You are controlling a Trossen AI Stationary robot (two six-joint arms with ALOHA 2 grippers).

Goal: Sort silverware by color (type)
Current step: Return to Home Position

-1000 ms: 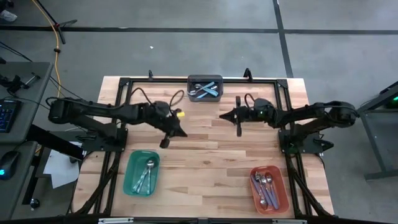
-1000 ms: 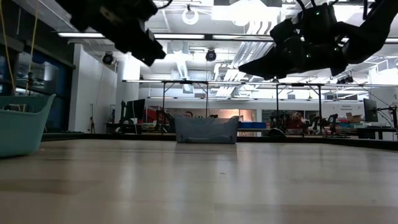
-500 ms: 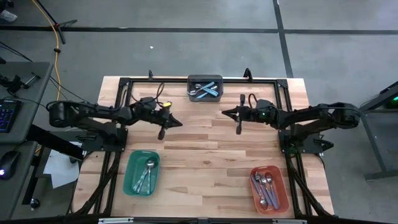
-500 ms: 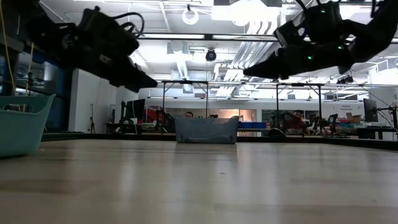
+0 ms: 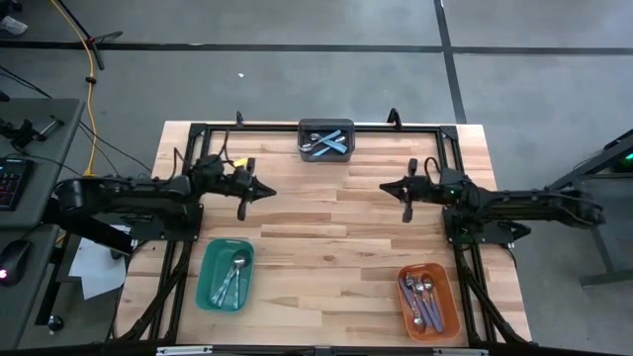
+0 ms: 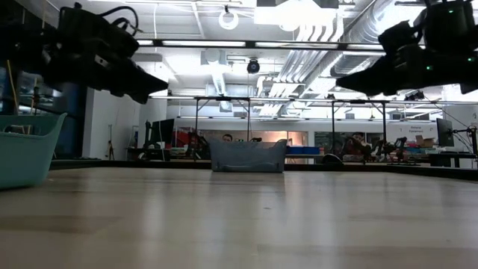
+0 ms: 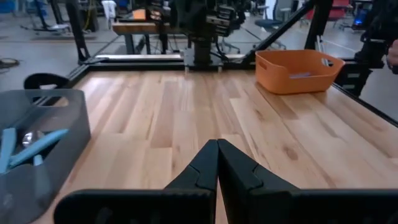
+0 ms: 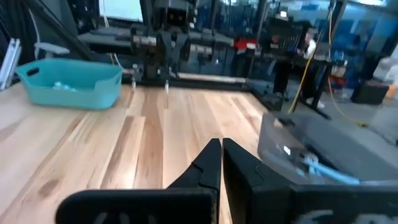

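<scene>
The spoons (image 5: pixel 422 295) look sorted into bins (image 5: pixel 212 257). Left gripper (image 5: pixel 259 191) and right gripper (image 5: pixel 388 186), fingers together, empty, need only retract home.

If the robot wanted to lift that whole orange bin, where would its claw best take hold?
Probably the rim of the orange bin, on a long side wall, coming straight down from above with one finger inside and one outside. The bin is open-topped with thin upright walls, and its spoons lie along the middle. The right claw is nearer.
</scene>
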